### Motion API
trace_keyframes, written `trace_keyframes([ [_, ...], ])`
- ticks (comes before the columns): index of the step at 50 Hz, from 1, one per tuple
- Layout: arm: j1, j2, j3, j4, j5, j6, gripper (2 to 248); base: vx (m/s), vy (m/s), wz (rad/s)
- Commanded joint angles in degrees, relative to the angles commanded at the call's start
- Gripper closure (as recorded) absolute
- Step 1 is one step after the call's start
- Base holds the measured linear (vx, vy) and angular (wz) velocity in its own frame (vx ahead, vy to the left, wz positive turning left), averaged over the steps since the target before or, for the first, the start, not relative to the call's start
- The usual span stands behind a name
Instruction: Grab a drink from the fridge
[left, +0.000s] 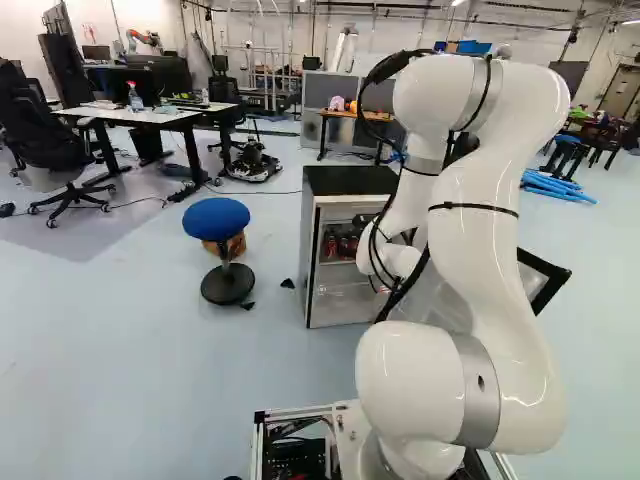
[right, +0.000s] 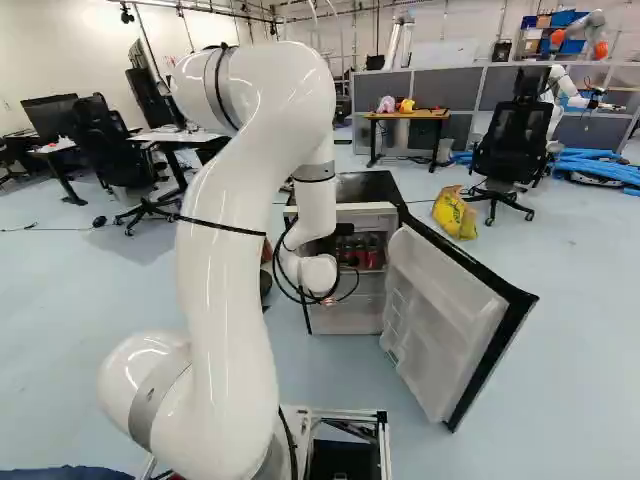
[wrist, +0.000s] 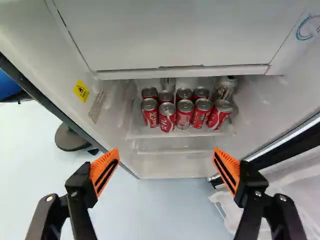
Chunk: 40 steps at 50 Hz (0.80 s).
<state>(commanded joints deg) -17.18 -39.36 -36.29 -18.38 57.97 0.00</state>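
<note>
Clock: twelve is straight ahead.

Claw (wrist: 166, 172): released, orange pads spread wide, nothing between them. Open white door with black edge (right: 445, 310) near it at four o'clock, its inner side beside one finger. Red metal drink cans (wrist: 185, 114) at twelve, ahead of the claw and apart from it: five in the front row, more behind, all on the clear shelf (wrist: 180, 132). White flat compartment front (wrist: 170, 35) overhangs them; white side walls flank the approach.

Small white fridge with black top (left: 350, 181) holds the lot. From it: round blue stool on a black base (left: 216, 218) at nine, yellow plastic bag (right: 455, 212) at two, black office chair (right: 510, 150) beyond the bag.

Only the wrist view shows the claw. Left base view gives the full stool; right base view alone gives the bag and nearly the whole door.
</note>
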Motion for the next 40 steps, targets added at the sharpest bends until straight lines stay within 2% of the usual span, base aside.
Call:
trace_keyframes([
  [40, 0.3, -9.1, -6.1, 0.0, 3.1, 0.0, 3, 0.0, 0.0, 0.0],
])
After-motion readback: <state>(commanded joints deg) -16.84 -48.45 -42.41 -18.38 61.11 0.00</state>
